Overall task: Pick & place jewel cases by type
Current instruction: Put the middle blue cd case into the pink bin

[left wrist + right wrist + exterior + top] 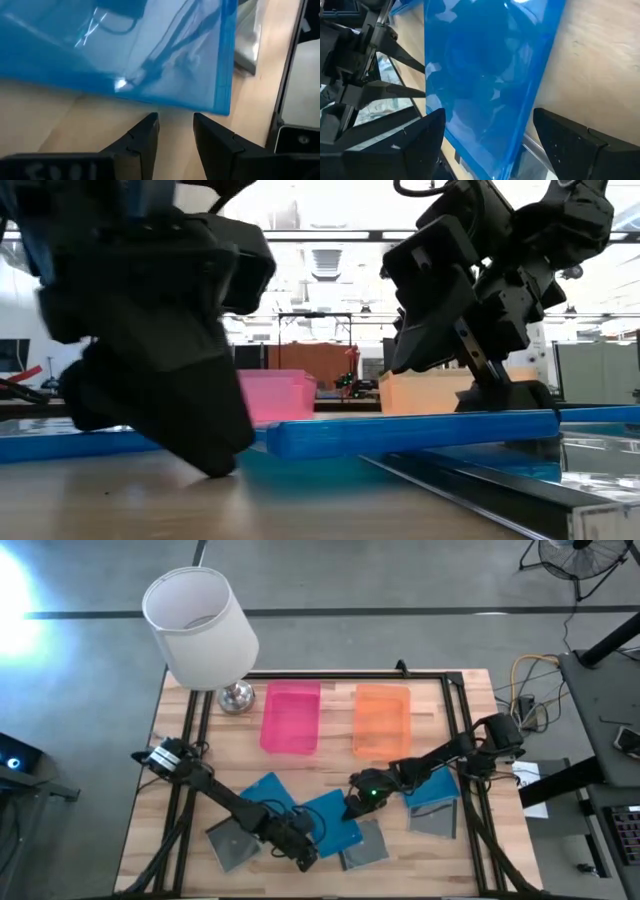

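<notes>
High view: both arms of the robot meet over the near middle of the wooden table, where a blue jewel case lies between them. The right gripper, reaching in from the table's right edge, sits at that case's far right corner; its wrist view shows its fingers spread wide on either side of the blue case, not clamped on it. The left gripper is low at the case's near left edge, and its wrist view shows its fingers a narrow gap apart just short of the case's edge, holding nothing. A second blue case lies to the left, a third to the right under the right arm. Grey cases rest at the near left, near middle and right. Beyond them stand a pink tray and an orange tray, with a white lamp at the far left corner.
</notes>
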Available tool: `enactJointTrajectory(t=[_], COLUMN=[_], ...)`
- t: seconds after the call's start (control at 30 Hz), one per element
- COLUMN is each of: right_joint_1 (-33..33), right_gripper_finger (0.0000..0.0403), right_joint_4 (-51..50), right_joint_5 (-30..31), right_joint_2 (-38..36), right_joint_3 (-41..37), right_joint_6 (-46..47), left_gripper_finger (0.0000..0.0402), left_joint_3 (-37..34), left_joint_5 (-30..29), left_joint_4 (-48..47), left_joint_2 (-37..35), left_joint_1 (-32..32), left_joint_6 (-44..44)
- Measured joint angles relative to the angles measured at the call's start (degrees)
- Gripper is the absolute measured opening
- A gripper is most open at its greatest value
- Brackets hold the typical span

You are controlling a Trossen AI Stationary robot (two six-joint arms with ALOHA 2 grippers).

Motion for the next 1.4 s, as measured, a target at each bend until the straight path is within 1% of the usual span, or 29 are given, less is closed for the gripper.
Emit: enactJointTrajectory(t=[0.2,0.33,0.47,0.6,0.67,0.73,0.8,0.97,1.1,1.17,1.27,1.33,1.4], right_joint_1=[0.2,0.2,0.3,-0.9,-1.7,-2.8,-4.6,-11.3,-20.3,-25.2,-32.2,-36.4,-38.7], right_gripper_finger=[0.0284,0.0253,0.0195,0.0122,0.0085,0.0053,0.0032,0.003,0.0041,0.0043,0.0041,0.0039,0.0039], right_joint_4=[-0.8,-1.5,-5.6,-11.4,-14.3,-16.4,-18.1,-18.8,-18.5,-18.3,-18.2,-18.9,-18.7], right_joint_5=[0.5,0.8,3.0,6.4,7.6,8.5,8.9,10.1,10.3,12.2,12.4,9.7,6.1], right_joint_2=[-0.6,-1.6,-4.7,-11.0,-14.0,-17.3,-21.1,-28.2,-30.9,-30.9,-29.5,-27.2,-23.0], right_joint_3=[1.5,1.7,1.6,1.5,1.0,0.9,0.9,1.0,3.8,6.0,9.5,12.0,16.0], right_joint_6=[-1.9,-3.0,-4.5,-5.5,-6.4,-7.1,-8.3,-9.4,-11.4,-11.4,-13.7,-14.9,-16.8], left_gripper_finger=[0.0113,0.0113,0.0114,0.0114,0.0114,0.0114,0.0114,0.0114,0.0114,0.0114,0.0114,0.0114,0.0114], left_joint_3=[0.0,0.0,-0.1,-0.2,-0.4,-0.5,-0.5,-0.8,-0.7,-0.8,-0.9,-1.0,-1.7], left_joint_5=[-0.1,-0.7,-1.1,-3.3,-5.9,-9.8,-13.3,-21.6,-28.9,-32.8,-39.1,-42.7,-45.2], left_joint_4=[1.5,1.5,1.4,0.9,-0.1,-2.6,-5.3,-14.7,-21.4,-25.5,-31.2,-33.7,-35.6], left_joint_2=[0.4,0.4,0.2,-0.6,-1.4,-2.8,-4.7,-10.6,-16.3,-19.3,-23.8,-26.8,-29.8], left_joint_1=[2.2,2.6,2.5,1.2,0.3,-0.7,-1.4,-2.8,-3.1,-3.0,-2.7,-2.4,-2.1], left_joint_6=[4.1,4.8,5.0,4.7,4.0,2.9,1.3,-2.7,-5.6,-8.2,-12.5,-15.5,-17.8])
